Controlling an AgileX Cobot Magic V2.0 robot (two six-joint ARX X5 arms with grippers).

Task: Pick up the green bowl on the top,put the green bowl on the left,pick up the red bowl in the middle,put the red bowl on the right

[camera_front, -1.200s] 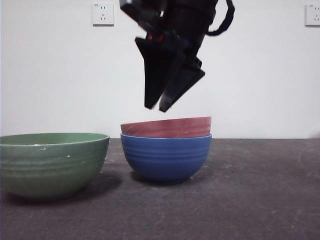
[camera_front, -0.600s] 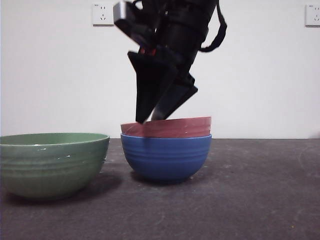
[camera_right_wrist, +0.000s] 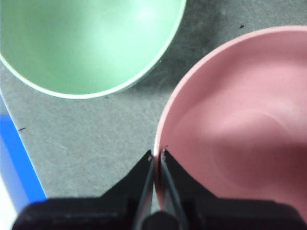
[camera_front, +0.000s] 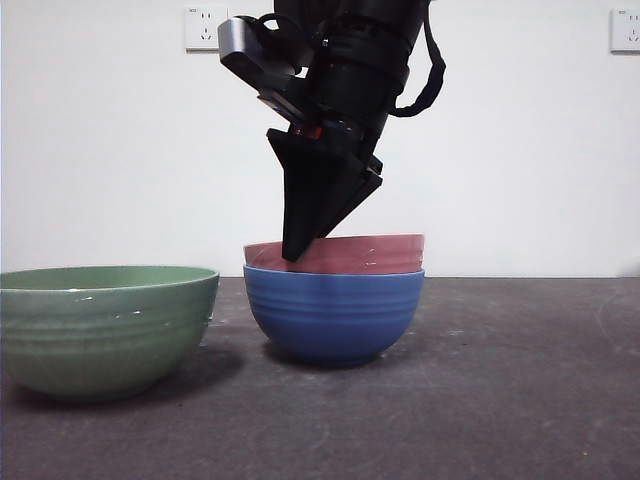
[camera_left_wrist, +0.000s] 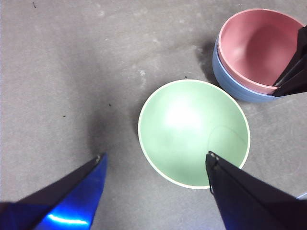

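Note:
The green bowl [camera_front: 105,325] stands alone on the table at the left, also in the left wrist view [camera_left_wrist: 192,132] and the right wrist view [camera_right_wrist: 86,43]. The red bowl [camera_front: 360,253] sits nested in a blue bowl [camera_front: 335,315] at the middle. My right gripper [camera_front: 295,252] has come down from above onto the red bowl's left rim. In the right wrist view its jaws [camera_right_wrist: 157,154] are pinched on the rim of the red bowl [camera_right_wrist: 240,124]. My left gripper [camera_left_wrist: 156,155] is open and empty, high above the green bowl.
Dark grey table, white wall behind with two sockets [camera_front: 206,28]. The left wrist view shows the red bowl [camera_left_wrist: 252,48], the blue bowl [camera_left_wrist: 235,88] and the right gripper's jaws at its edge. Bare table lies right of the blue bowl [camera_front: 530,350].
My right gripper has come down from above the stack to the red bowl's left rim, and its jaws have closed on it. The bowls have hardly moved.

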